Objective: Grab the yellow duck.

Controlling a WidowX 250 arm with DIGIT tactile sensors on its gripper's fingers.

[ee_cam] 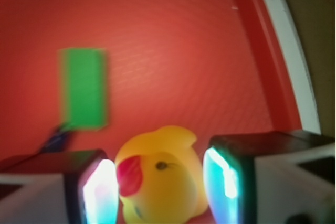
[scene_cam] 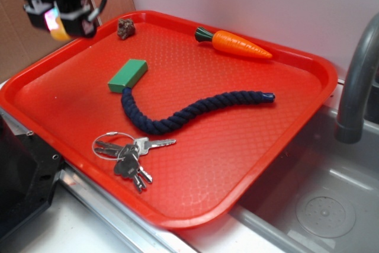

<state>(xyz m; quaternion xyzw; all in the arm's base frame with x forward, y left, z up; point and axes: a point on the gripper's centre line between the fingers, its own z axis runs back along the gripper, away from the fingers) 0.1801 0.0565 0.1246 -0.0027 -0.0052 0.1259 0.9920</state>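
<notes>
The yellow duck (ee_cam: pixel 160 179) sits between my gripper's (ee_cam: pixel 160 188) two glowing fingertips, beak pointing left, both pads (ee_cam: pixel 223 182) pressed against its sides. In the exterior view my gripper (scene_cam: pixel 56 25) hangs high above the far left corner of the red tray (scene_cam: pixel 296 122), shut on the duck, of which only a small yellow patch (scene_cam: pixel 60 32) shows under the fingers. The duck is off the tray surface.
On the tray lie a green block (scene_cam: pixel 127 75), a dark blue rope (scene_cam: pixel 189 111), an orange toy carrot (scene_cam: pixel 240 44), a bunch of keys (scene_cam: pixel 127 152) and a small brown lump (scene_cam: pixel 125 28). A grey faucet (scene_cam: pixel 355 87) and sink are at the right.
</notes>
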